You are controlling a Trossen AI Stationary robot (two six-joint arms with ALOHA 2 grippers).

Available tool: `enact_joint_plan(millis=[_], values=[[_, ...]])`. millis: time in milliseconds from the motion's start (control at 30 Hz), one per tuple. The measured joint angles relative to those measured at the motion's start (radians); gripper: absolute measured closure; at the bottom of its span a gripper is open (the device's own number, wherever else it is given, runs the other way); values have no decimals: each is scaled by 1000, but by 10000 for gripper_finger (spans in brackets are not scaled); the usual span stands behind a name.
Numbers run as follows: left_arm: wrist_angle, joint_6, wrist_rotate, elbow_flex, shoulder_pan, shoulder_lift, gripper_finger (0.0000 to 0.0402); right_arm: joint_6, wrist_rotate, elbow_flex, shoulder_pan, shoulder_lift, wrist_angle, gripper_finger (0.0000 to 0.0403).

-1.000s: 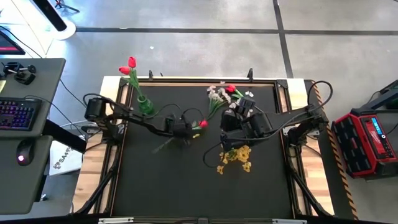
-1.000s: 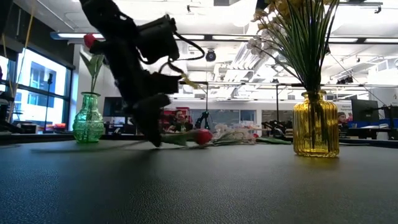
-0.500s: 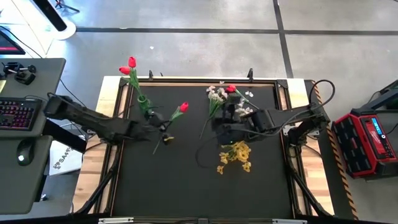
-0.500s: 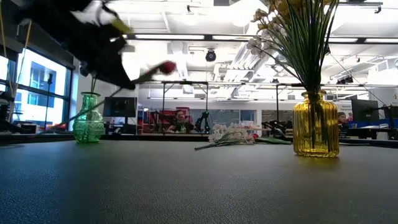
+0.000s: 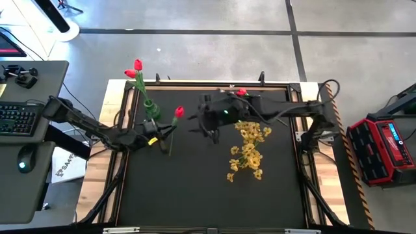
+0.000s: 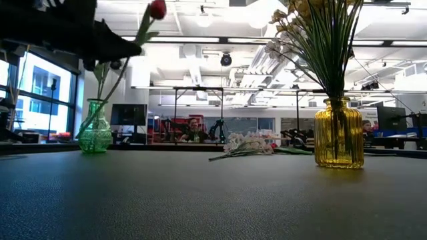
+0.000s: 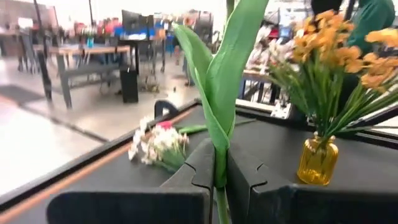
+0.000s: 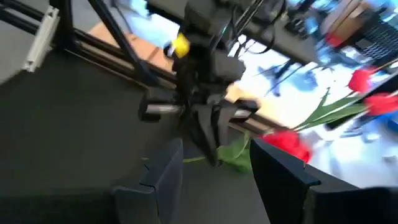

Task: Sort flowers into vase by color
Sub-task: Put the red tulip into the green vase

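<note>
You're mid-carry on the reds — your left gripper (image 5: 156,138) is clenched on a red tulip (image 5: 179,112) stem, held in the air just beside the green vase (image 5: 151,110), which already has 2 red tulips in it. Next move, I'd say: bring your right gripper to the tulip and take it from the left. Your right gripper (image 5: 209,125) hangs further from the vase, fingers apart, holding nothing.

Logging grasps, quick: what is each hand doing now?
Left hand: closed on a red tulip.
Right hand: open, holding nothing.
</note>
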Motion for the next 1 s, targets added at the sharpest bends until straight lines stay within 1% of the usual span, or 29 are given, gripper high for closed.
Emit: enact_joint_plan(millis=[100, 200, 267, 367, 467, 567, 733, 767, 833, 900, 933, 1000], values=[[64, 61, -27, -1, -29, 0, 394, 28, -77, 0, -31, 60, 22, 231], [115, 148, -79, 0, -71, 0, 394, 32, -86, 0, -45, 130, 43, 231], [135, 199, -150, 0, -104, -2, 394, 36, -86, 0, -54, 165, 42, 231], [142, 239, -278, 0, -162, -9, 394, 95, -86, 0, -72, 216, 59, 231], [140, 259, -364, 0, -220, -9, 394, 125, -84, 0, -83, 288, 103, 231], [140, 269, -421, 0, -270, -9, 394, 136, -86, 0, -90, 351, 159, 231], [139, 305, -566, 0, -350, -9, 394, 140, -92, 0, -98, 411, 260, 231], [140, 313, -595, 0, -363, -10, 394, 139, -102, 0, -104, 418, 270, 231], [137, 319, -642, 0, -384, -10, 394, 155, -158, 0, -123, 431, 304, 231], [113, 302, -654, 1, -402, -10, 394, 193, -229, 0, -152, 439, 348, 231], [91, 279, -655, 1, -409, -10, 394, 203, -248, 0, -167, 439, 356, 231], [39, 220, -658, 1, -424, -10, 394, 214, -253, 0, -194, 439, 358, 231]])
